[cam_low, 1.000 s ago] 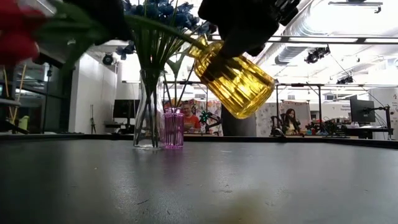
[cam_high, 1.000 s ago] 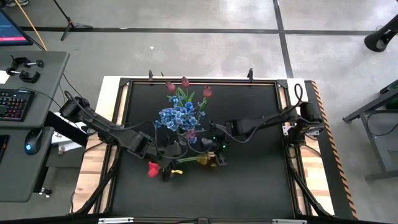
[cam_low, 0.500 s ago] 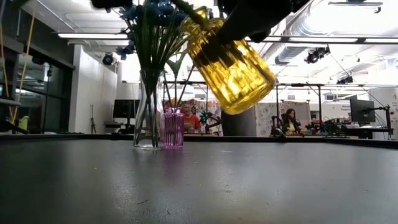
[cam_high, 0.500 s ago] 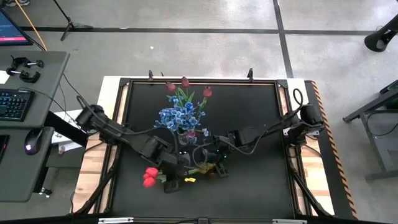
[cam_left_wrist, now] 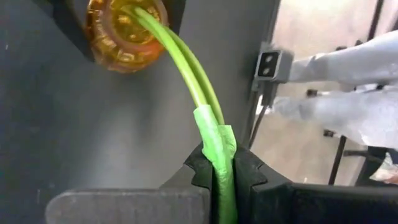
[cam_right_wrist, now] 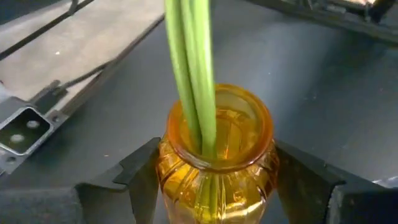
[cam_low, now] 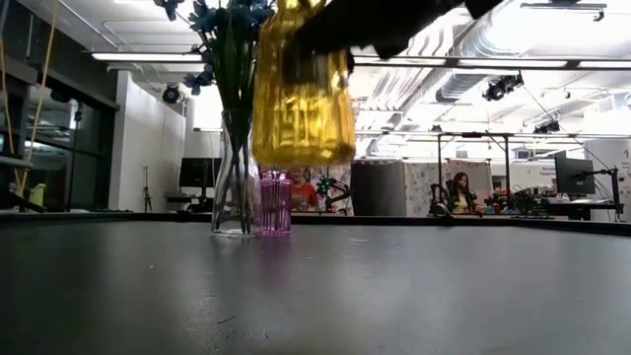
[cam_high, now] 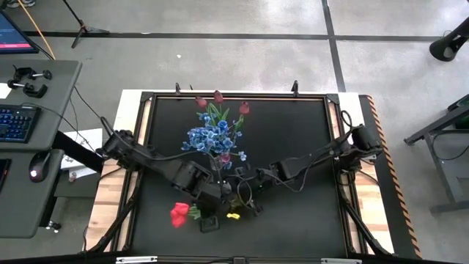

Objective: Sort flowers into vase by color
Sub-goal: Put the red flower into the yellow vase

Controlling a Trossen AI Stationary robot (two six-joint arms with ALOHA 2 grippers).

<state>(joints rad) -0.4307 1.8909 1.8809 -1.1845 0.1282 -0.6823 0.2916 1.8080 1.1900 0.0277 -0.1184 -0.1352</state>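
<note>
red tulips fed into the lifted yellow vase

the right gripper (cam_right_wrist: 214,180) was clamped on the ribbed yellow glass vase (cam_right_wrist: 214,155), one finger on each side of its body. in the low view the vase (cam_low: 303,94) hung clear of the table (cam_low: 315,296), seemingly raised so its mouth could meet the stems.

the left gripper (cam_left_wrist: 219,177) was closed on two green stems (cam_left_wrist: 186,68) at a wrap of green tape (cam_left_wrist: 214,134). the stems curved from the jaws into the vase's mouth, and their red tulip heads (cam_high: 179,213) trailed out toward the table's near left. gripping at the tape, well back from the stem ends, probably left enough free length to slide in.

both arms met near the table's front edge, around its middle. further back, towards the table's centre, a clear vase (cam_low: 237,177) held the blue blossoms (cam_high: 209,137), touching or just beside a small pink vase (cam_low: 275,203). more tulips (cam_high: 218,97) showed by the far edge.
</note>
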